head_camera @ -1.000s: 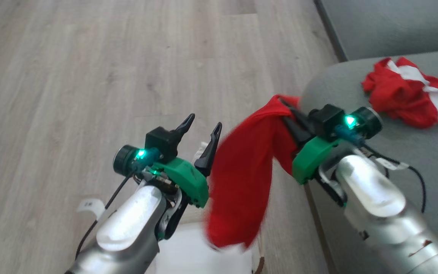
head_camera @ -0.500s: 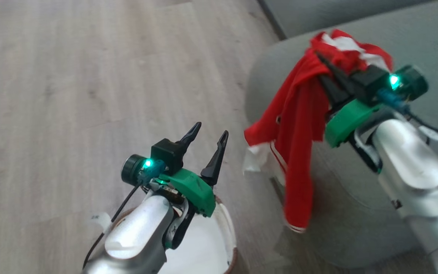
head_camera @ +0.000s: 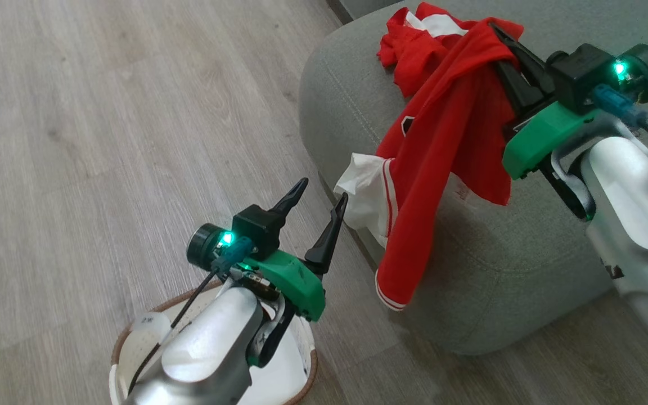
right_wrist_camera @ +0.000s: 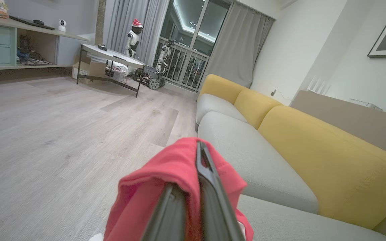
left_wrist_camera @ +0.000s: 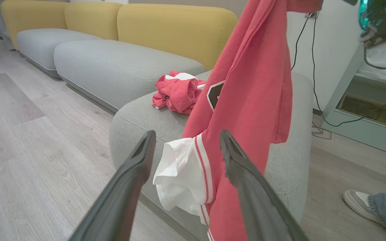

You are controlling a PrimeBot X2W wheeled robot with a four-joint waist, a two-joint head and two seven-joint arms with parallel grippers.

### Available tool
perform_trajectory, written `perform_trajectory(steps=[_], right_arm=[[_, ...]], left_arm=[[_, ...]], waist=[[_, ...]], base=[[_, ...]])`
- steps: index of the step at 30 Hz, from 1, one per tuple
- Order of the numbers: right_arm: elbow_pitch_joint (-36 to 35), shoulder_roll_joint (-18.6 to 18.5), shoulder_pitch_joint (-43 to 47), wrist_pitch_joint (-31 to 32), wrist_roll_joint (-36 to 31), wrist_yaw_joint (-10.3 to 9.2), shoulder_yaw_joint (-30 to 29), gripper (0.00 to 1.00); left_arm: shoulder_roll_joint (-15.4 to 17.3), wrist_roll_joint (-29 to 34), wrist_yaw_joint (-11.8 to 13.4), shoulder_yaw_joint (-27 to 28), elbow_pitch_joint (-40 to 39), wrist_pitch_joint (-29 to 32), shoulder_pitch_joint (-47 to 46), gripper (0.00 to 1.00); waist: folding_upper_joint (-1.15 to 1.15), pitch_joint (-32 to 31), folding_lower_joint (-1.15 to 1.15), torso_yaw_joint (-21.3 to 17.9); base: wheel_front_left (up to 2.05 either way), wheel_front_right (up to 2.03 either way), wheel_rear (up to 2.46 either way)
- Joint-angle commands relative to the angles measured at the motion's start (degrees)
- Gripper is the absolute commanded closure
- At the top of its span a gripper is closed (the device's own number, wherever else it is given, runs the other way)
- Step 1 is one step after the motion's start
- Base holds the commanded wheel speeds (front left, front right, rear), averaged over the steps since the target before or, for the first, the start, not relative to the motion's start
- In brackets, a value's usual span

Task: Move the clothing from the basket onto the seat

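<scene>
Item one, the right gripper (head_camera: 498, 34): I see its two long dark fingers closed flat together on a fold of cloth, the fabric bunched over their tips in the right wrist view. Item two, the red jersey (head_camera: 442, 140) it grips: thin, soft knit, hanging in long loose folds, with a crumpled white panel (head_camera: 363, 188) at the lower left, red-and-white striped trim beside it and along the bottom hem, and part of a black-and-white printed patch (left_wrist_camera: 214, 95) halfway up. It hangs over the near rounded corner of the seat (head_camera: 346, 101), its hem low against the seat's side; I cannot tell whether the cloth touches the upholstery. Item three, the seat: large, grey-green, coarse woven fabric, corners rounded, with a stitched seam running around below the top edge. Item four, a second red garment (head_camera: 414, 50) with a white panel, lying crumpled in a heap on the seat top, just behind the hanging jersey. Item five, the left gripper (head_camera: 323, 190): fingers spread well apart, nothing between them, raised above the basket (head_camera: 124, 340) and pointing toward the jersey. Item six, the basket: cream plastic, small perforations in the wall, brown woven-look rim, standing on the floor (head_camera: 104, 140) near the seat, mostly hidden by my left forearm. The floor is pale grey wood-grain planks. Beyond, a sofa (left_wrist_camera: 176, 30) with yellow backrests and grey cushions.
</scene>
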Motion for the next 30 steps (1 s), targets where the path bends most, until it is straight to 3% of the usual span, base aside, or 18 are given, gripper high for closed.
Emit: perform_trajectory(steps=[1, 9, 19, 30], right_arm=[[-2.1, -0.3, -2.8, 0.4, 1.0, -0.02, -0.5, 1.0], [0.2, -1.7, -7.1, 2.5, 4.2, -0.02, -0.3, 1.0], [6.2, -9.2, -27.7, 5.7, 4.5, -0.02, -3.0, 1.0], [19.0, -16.8, -45.7, 4.2, -5.3, -0.02, -15.9, 1.0]], left_arm=[[0.2, 0.6, -0.3, 2.1, -1.3, -0.8, -3.5, 0.0], [0.0, 1.4, -0.5, 2.1, -1.0, -0.8, -3.7, 0.0], [1.4, 3.3, 0.3, 1.5, -4.2, 0.2, -6.4, 0.0], [4.2, 5.9, 1.4, 1.1, -10.8, 3.2, -11.0, 0.0]], waist=[[0.0, 0.7, 0.0, 0.2], [0.0, 2.6, 0.0, 3.2], [0.0, 10.2, 0.0, 9.5], [0.0, 22.8, 0.0, 15.5]], base=[[0.0, 0.0, 0.0], [0.0, 0.0, 0.0], [0.0, 0.0, 0.0], [0.0, 0.0, 0.0]])
